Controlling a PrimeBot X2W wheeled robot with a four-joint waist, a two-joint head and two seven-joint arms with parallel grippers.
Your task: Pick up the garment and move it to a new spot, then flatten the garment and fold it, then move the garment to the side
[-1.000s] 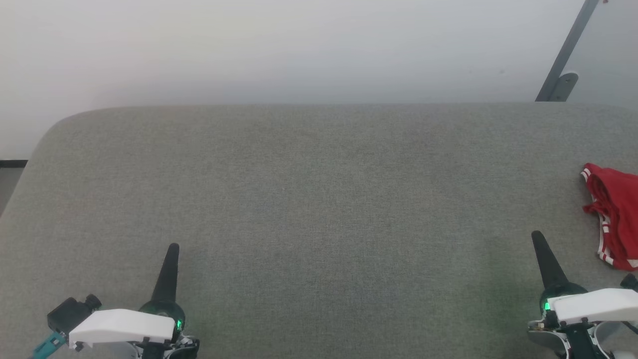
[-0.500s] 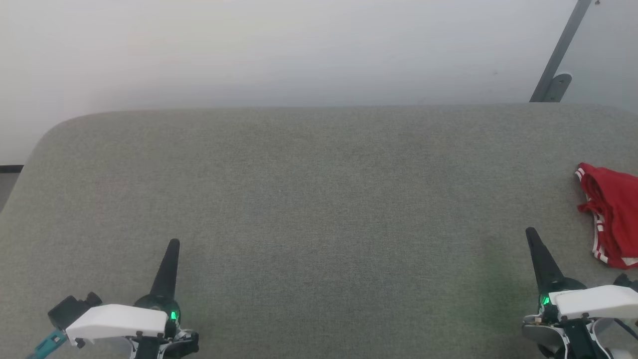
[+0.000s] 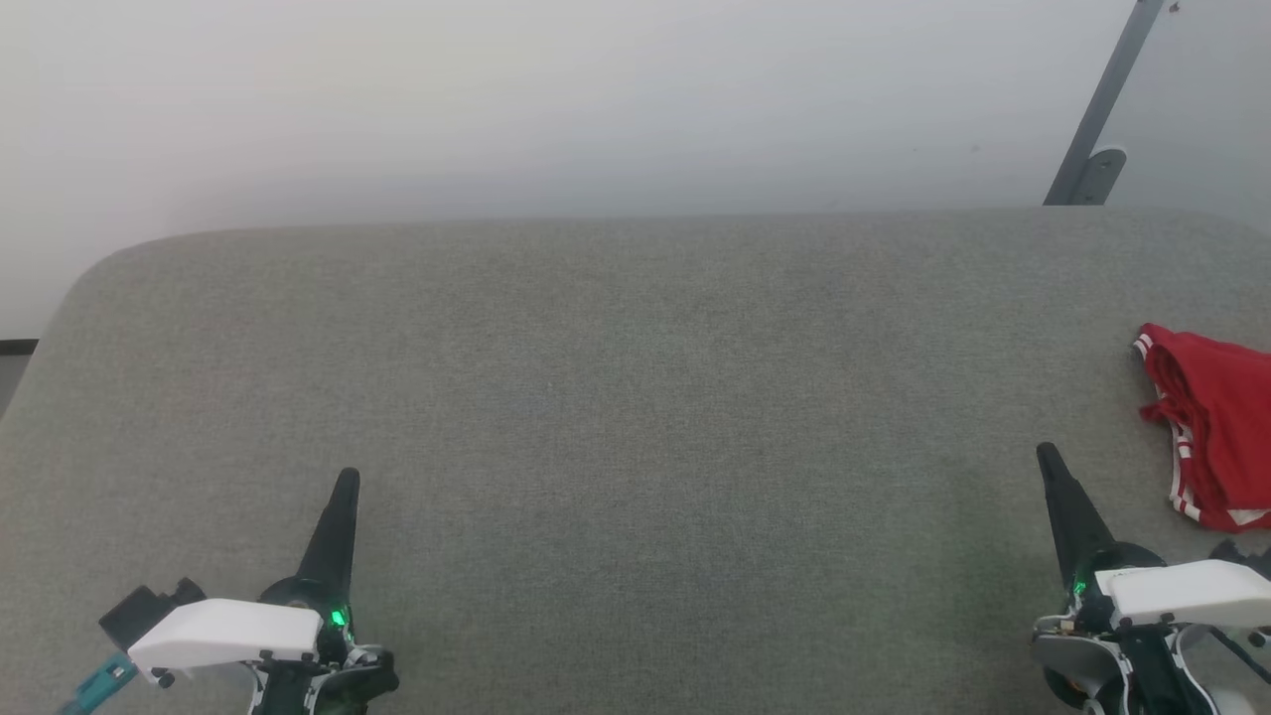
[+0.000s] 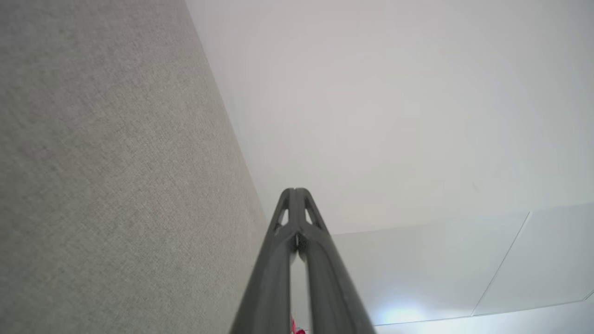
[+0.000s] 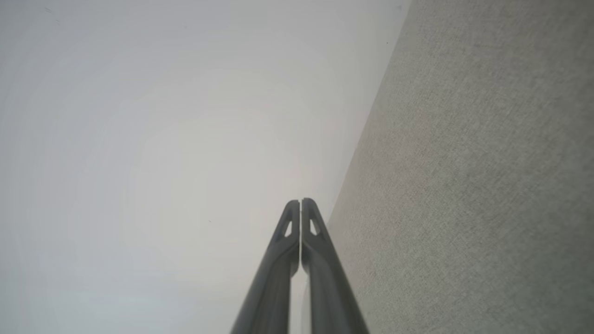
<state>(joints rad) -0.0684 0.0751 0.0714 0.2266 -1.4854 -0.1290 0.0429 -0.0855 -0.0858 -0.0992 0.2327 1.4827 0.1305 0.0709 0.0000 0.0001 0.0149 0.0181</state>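
The garment [image 3: 1213, 427], red with red-and-white striped trim, lies folded in a layered bundle at the far right of the grey fabric surface [image 3: 635, 397], cut off by the head view's right edge. My right gripper [image 3: 1047, 458] stands shut at the lower right, a short way left of and nearer than the garment, not touching it. At the lower left, my left gripper [image 3: 347, 481] is shut with nothing in it. In the left wrist view the left gripper [image 4: 295, 191] has its fingers pressed together; in the right wrist view the right gripper [image 5: 300, 202] does likewise.
A pale wall [image 3: 556, 99] rises behind the padded surface. A grey metal bracket [image 3: 1092, 149] leans on the wall at the back right. The surface's rounded left corner [image 3: 89, 278] drops to a dark floor strip.
The whole head view has shifted, so the camera moved: garment and bracket sit a little further left. Both grippers stay shut and look slightly higher in the frame.
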